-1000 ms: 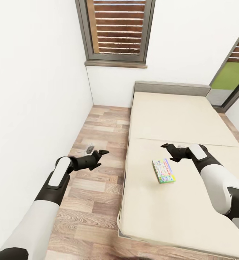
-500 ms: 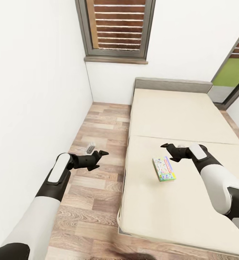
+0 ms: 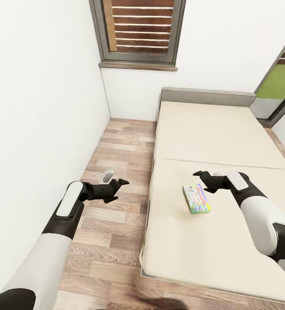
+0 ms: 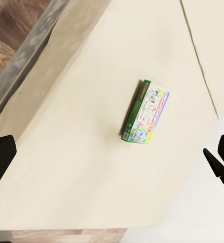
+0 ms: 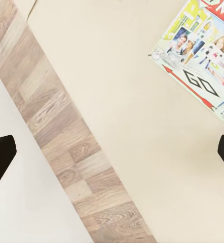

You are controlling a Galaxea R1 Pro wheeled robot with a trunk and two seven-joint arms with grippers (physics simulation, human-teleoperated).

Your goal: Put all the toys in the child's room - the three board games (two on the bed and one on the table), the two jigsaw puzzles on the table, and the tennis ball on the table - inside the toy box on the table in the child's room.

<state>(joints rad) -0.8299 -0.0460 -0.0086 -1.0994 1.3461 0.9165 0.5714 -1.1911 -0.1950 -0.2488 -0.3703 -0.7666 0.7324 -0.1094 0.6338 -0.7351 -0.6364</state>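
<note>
We've got the Monopoly box (image 3: 196, 198) lying flat on the cream bed (image 3: 211, 129), near its floor-side edge, white lid with a green side, bright cartoon print, nothing on it. Our right pincer (image 3: 203, 178) hangs just beyond it, fingers spread, empty. Our left pincer (image 3: 117, 186) is out over the plank floor (image 3: 116, 146), spread too, near a small grey object (image 3: 108, 175). Window (image 3: 138, 30) up ahead.

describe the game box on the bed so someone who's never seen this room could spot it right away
Start at the bed with the cream mattress beside the wood floor. The Monopoly box lies flat on it, just below the right claw. It is the lone colourful thing there, white and green.
</note>
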